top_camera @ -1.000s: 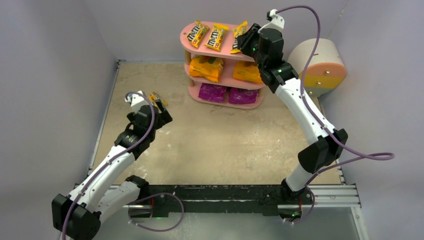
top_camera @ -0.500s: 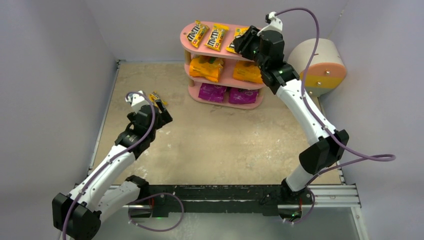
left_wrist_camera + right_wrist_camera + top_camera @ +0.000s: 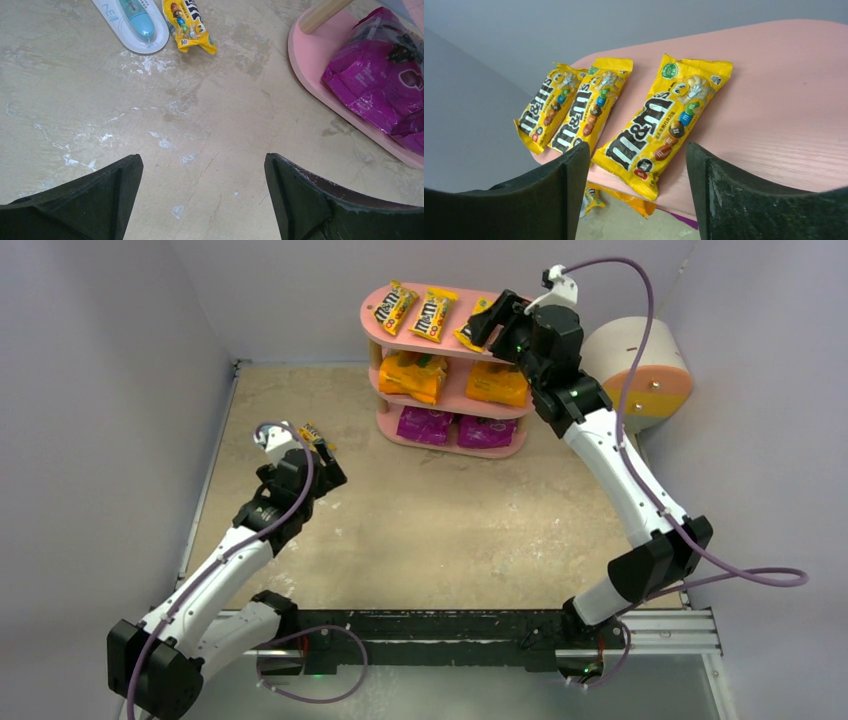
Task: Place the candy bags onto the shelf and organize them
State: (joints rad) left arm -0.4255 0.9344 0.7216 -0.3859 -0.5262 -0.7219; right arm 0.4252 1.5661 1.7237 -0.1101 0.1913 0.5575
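Note:
The pink shelf (image 3: 367,322) stands at the back. Three yellow M&M's packets lie on its top board (image 3: 784,100): left (image 3: 395,306), middle (image 3: 432,315), right (image 3: 476,322). Two orange bags (image 3: 413,375) (image 3: 495,383) lie on the middle tier. Two purple bags (image 3: 425,425) (image 3: 487,430) lie on the bottom tier. My right gripper (image 3: 492,322) is open just to the right of the right packet (image 3: 664,125), not holding it. A fourth M&M's packet (image 3: 189,25) lies on the table ahead of my open, empty left gripper (image 3: 202,162).
A flat light-blue-and-white item (image 3: 132,22) lies beside the loose packet. The round cream drawer unit (image 3: 645,365) stands right of the shelf. The shelf's bottom board (image 3: 310,55) and a purple bag (image 3: 375,80) are at the right of the left wrist view. Grey walls enclose the table.
My right gripper has opened at the top board, leaving the third packet lying there. My left gripper has hardly moved.

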